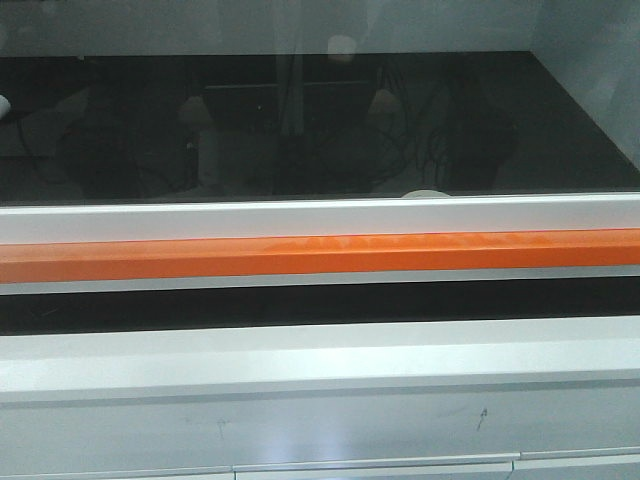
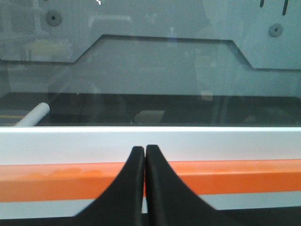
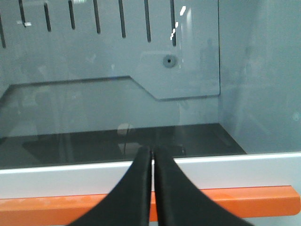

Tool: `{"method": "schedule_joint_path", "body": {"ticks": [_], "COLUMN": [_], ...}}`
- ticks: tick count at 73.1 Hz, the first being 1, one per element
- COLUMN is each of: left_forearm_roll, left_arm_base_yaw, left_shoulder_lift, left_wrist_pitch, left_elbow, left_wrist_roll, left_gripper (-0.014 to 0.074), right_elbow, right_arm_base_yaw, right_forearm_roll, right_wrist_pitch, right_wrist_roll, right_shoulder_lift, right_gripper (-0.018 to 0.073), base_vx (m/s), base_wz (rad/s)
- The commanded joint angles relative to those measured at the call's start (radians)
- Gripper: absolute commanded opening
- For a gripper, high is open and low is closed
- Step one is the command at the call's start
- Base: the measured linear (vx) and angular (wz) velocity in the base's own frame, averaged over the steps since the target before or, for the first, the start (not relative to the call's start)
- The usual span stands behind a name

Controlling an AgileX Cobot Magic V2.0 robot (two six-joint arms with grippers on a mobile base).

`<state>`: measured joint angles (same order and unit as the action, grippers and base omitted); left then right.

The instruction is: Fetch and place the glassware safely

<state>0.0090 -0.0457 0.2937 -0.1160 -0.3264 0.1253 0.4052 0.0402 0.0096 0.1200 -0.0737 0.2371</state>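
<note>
Only a small off-white rounded top of the glassware (image 1: pixel 425 193) shows, just above the white sash frame (image 1: pixel 320 215), right of centre. Through the glass in the right wrist view, the glassware (image 3: pixel 124 134) is a faint pale shape on the dark floor, just left of my fingertips. My right gripper (image 3: pixel 153 148) is shut with nothing in it, in front of the frame and the orange bar (image 3: pixel 56 209). My left gripper (image 2: pixel 145 148) is also shut and empty, facing the orange bar (image 2: pixel 235 176). Neither gripper shows in the front view.
A glass pane (image 1: pixel 300 120) closes off the cabinet with its black floor. The orange bar (image 1: pixel 320 255) runs the full width below the white frame. A white tube (image 2: pixel 35 114) lies inside at the left. Grey slotted back panel (image 3: pixel 94 47) stands behind.
</note>
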Motion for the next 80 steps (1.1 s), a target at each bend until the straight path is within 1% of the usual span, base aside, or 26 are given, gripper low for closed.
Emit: {"method": "schedule_joint_path", "body": {"ticks": [1,10,24,27,37,47,55,61,67,76,78,80], "left_forearm_roll": [-0.009,-0.009,-0.009,-0.009,-0.009,-0.009,-0.009,-0.009,-0.009,-0.009,-0.009,-0.009], "left_arm_base_yaw": [0.000,0.000,0.000,0.000,0.000,0.000,0.000,0.000,0.000,-0.001,-0.001,-0.001], "left_shoulder_lift": [0.076,0.111,0.111,0.111,0.111,0.111,0.111,0.111,0.112,0.144,0.155,0.164], "left_wrist_pitch": [0.052,0.047,0.057,0.067,0.106,0.122,0.130,0.116,0.091,0.072,0.077,0.087], "left_elbow": [-0.057,-0.055,-0.055,-0.055,-0.055,-0.055,-0.055,-0.055,-0.055,-0.051,-0.042,-0.031], "left_wrist_roll": [0.011,0.011,0.007,0.007,-0.003,-0.011,-0.009,0.028,0.043,0.031,0.017,0.006], "left_gripper": [-0.0007,-0.0007,-0.0007,-0.0007,-0.0007,-0.0007,-0.0007,-0.0007,-0.0007,-0.0007,-0.0007,-0.0007], "right_elbow": [0.079,0.084,0.084,0.085,0.085,0.085,0.085,0.085,0.085,0.082,0.070,0.050], "right_arm_base_yaw": [-0.001,-0.001,-0.001,-0.001,-0.001,0.032,0.049,0.049,0.049,0.051,0.056,0.065], "right_forearm_roll": [-0.010,-0.010,0.001,0.015,0.012,0.012,0.013,0.022,0.014,0.010,0.001,-0.010], "right_wrist_pitch": [-0.028,-0.030,-0.037,-0.055,-0.155,-0.195,-0.203,-0.190,-0.157,-0.107,-0.115,-0.150], "right_wrist_roll": [0.006,0.005,0.002,0.003,0.012,0.012,0.009,-0.003,0.009,0.011,0.016,0.025], "right_shoulder_lift": [0.097,0.172,0.231,0.231,0.231,0.231,0.231,0.231,0.243,0.283,0.295,0.302], "right_gripper": [-0.0006,-0.0006,-0.0006,-0.0006,-0.0006,-0.0006,-0.0006,-0.0006,-0.0005,-0.0005,-0.0003,-0.0003], "base_vx": [0.00,0.00,0.00,0.00,0.00,0.00,0.00,0.00,0.00,0.00,0.00,0.00], "base_wz": [0.00,0.00,0.00,0.00,0.00,0.00,0.00,0.00,0.00,0.00,0.00,0.00]}}
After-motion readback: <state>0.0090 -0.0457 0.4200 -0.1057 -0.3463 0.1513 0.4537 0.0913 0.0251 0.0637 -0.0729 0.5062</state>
